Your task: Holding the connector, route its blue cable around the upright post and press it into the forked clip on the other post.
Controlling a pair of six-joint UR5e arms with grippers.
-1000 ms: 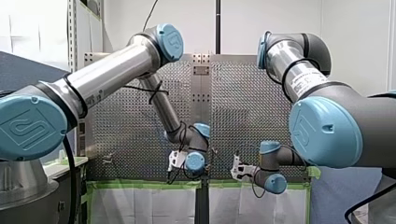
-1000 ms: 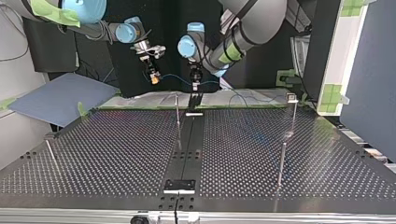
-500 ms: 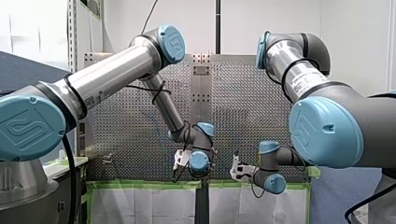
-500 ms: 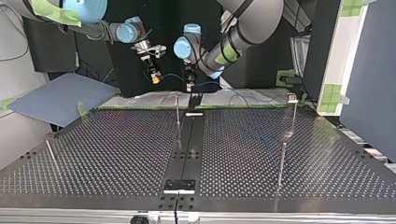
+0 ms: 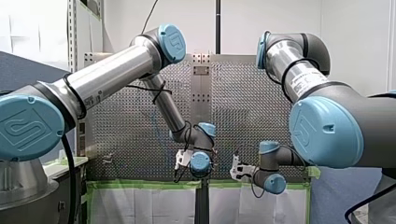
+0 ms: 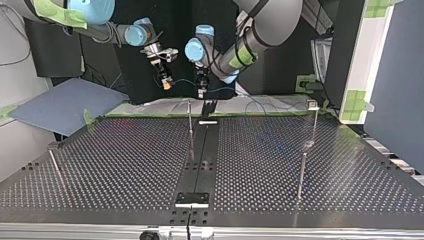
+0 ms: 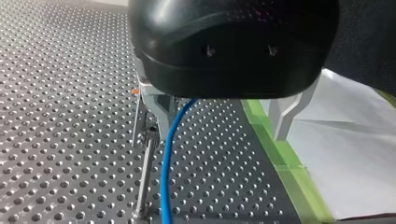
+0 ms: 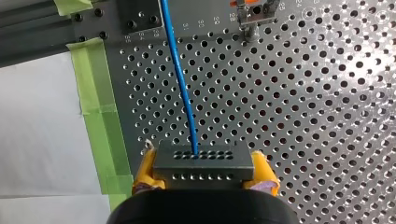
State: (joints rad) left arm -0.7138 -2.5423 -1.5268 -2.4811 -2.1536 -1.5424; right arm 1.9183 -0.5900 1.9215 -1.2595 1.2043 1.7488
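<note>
Now, right hand (image 8: 204,175) tight on connector (image 8: 201,158), left hand (image 7: 222,133) open astride blue cable (image 7: 166,172); numerals (image 8: 201,22) along table (image 8: 327,116).

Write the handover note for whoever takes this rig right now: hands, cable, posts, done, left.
Right hand: shut on the connector, yellow pads either side.
Left hand: open; the blue cable hangs between its fingers, close to one, unclamped.
Cable: runs from the connector across the table, passing beside the clip, apart from it. In the left wrist view it hangs next to a thin post, not around it.
Done: connector gripped.
Left: loop the post, press the cable into the clip.
</note>
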